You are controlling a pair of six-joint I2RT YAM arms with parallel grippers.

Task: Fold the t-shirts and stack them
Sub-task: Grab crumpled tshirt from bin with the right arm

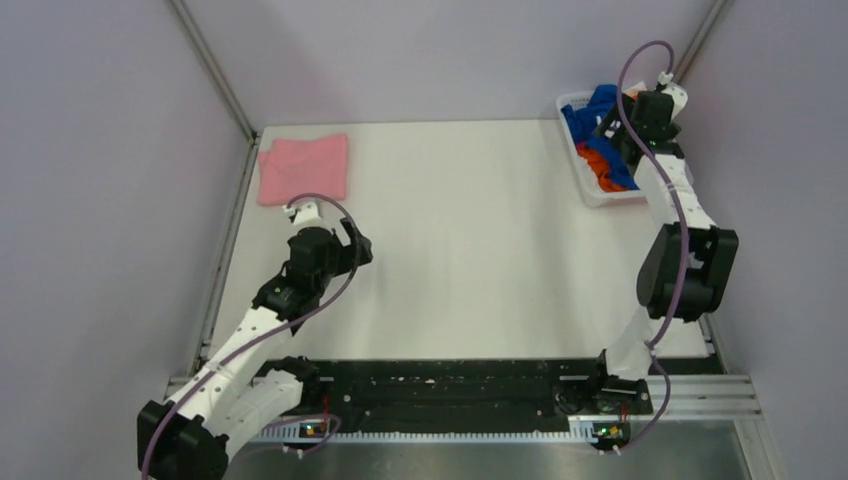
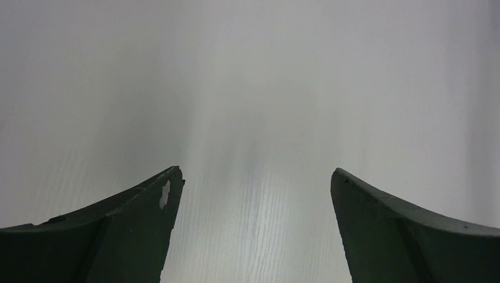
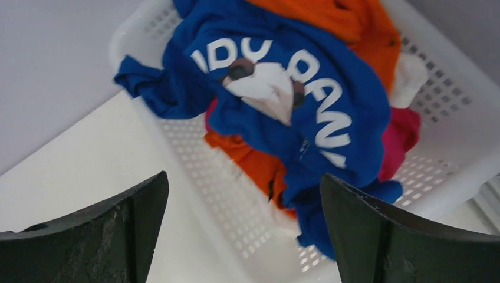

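With 1 pink shirt (image 1: 303,167) lying folded far left, the right gripper (image 3: 243,177) hangs wide open and empty over the blue shirt (image 3: 330,88) in the basket (image 3: 236,218), probably to pinch it next; the left gripper (image 2: 256,170) gapes empty.

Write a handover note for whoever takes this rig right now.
Left tool: open, empty, over the table.
Right tool: open, empty, above the basket at far right.
Pink shirt: flat at far left, looks folded.
Blue shirt, orange shirts and a magenta cloth: crumpled in the basket.
Done: apparently the pink shirt only.
Left: pull out, fold and stack the rest, probably blue first.
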